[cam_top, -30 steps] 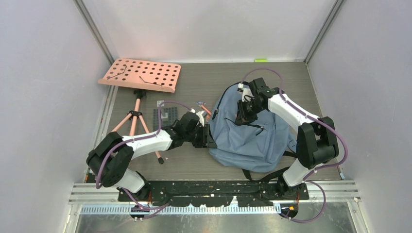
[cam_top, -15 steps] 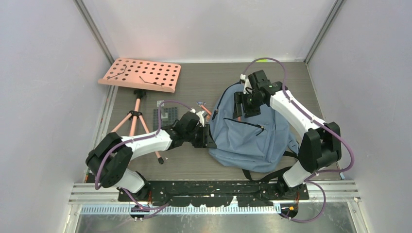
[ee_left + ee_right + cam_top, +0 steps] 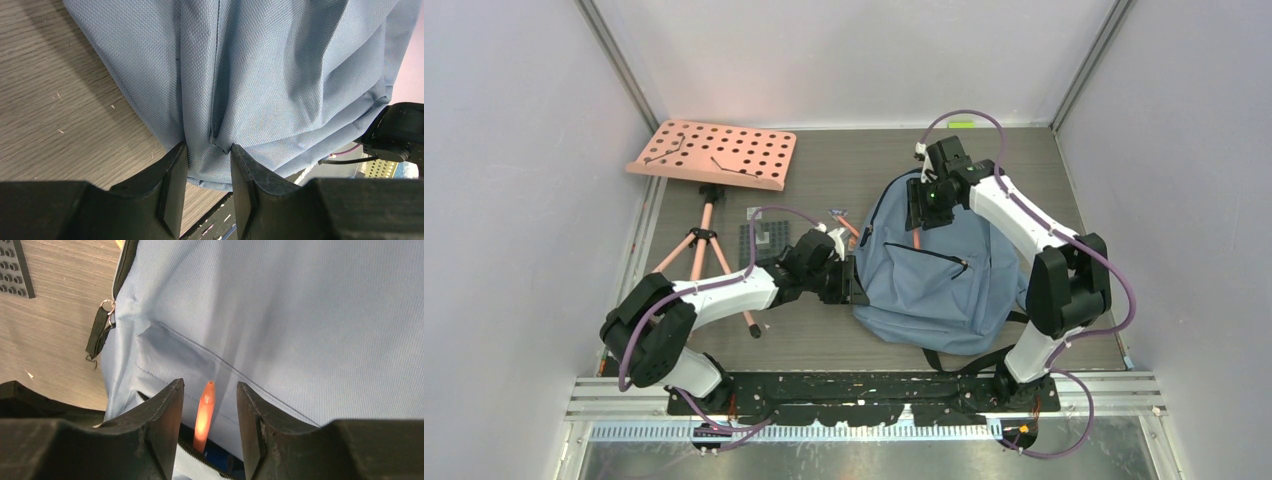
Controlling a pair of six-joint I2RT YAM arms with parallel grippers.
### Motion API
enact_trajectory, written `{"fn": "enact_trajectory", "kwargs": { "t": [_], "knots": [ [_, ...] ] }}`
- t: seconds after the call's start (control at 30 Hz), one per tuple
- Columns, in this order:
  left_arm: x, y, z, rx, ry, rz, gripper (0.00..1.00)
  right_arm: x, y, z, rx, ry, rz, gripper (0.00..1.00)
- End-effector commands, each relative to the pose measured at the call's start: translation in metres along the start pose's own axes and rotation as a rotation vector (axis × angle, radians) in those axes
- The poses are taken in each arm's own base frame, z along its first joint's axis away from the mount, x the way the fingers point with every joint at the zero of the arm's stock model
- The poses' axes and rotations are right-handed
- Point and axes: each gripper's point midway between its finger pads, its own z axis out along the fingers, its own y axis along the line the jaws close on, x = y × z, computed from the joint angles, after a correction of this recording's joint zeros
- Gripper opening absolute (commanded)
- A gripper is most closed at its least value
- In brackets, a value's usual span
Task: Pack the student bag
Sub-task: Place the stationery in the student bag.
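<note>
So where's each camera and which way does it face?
Top: high behind the robot, looking down at the table; left arm, right arm show.
Left wrist: low, facing the bag's side; left gripper pinches its fabric.
Right wrist: above the bag, looking down; right gripper open around a pen.
Shared: all see the bag.

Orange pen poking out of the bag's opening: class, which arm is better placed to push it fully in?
Probably the right. The right gripper is open, its fingers either side of the pen without touching it, while the left gripper is pinching a fold of the bag.
</note>
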Motion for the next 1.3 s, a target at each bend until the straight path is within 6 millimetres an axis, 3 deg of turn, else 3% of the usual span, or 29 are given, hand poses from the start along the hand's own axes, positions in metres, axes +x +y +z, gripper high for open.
{"fn": "enact_trajectory", "kwargs": {
  "t": [0.0,0.1,0.23,0.4,0.73,0.9,1.03,1.07,1.1,1.2,1.27],
  "knots": [
    [-0.013,-0.012,-0.008,0.016,-0.039,0.040,0.37,-0.029,0.007,0.001,-0.012,-0.067,-0.028,0.46],
    [-0.013,-0.012,-0.008,0.013,-0.041,0.040,0.38,-0.026,0.007,0.010,-0.015,-0.034,-0.031,0.33],
    [-0.013,-0.011,-0.009,0.010,-0.041,0.038,0.37,-0.017,0.013,0.010,-0.058,-0.006,-0.032,0.02],
    [-0.013,-0.011,-0.008,0.011,-0.043,0.038,0.37,0.006,0.022,0.003,-0.118,0.045,-0.041,0.01],
    [-0.015,-0.013,-0.008,0.021,-0.053,0.044,0.37,0.075,0.034,-0.006,-0.163,0.143,-0.035,0.01],
    [-0.016,-0.015,-0.008,0.026,-0.052,0.046,0.37,0.079,0.034,-0.013,-0.164,0.142,-0.039,0.01],
    [-0.019,-0.016,-0.010,0.025,-0.062,0.055,0.37,0.066,0.035,-0.025,-0.146,0.095,-0.044,0.15],
    [-0.019,-0.016,-0.011,0.022,-0.064,0.061,0.37,0.060,0.037,-0.029,-0.146,0.076,-0.044,0.25],
    [-0.020,-0.017,-0.012,0.022,-0.066,0.069,0.39,0.056,0.037,-0.032,-0.141,0.062,-0.044,0.30],
    [-0.025,-0.017,-0.017,0.003,-0.074,0.096,0.46,0.040,0.037,-0.045,-0.115,0.003,-0.038,0.50],
    [-0.028,-0.016,-0.021,-0.017,-0.085,0.119,0.53,0.031,0.037,-0.054,-0.097,-0.036,-0.036,0.58]
  ]
}}
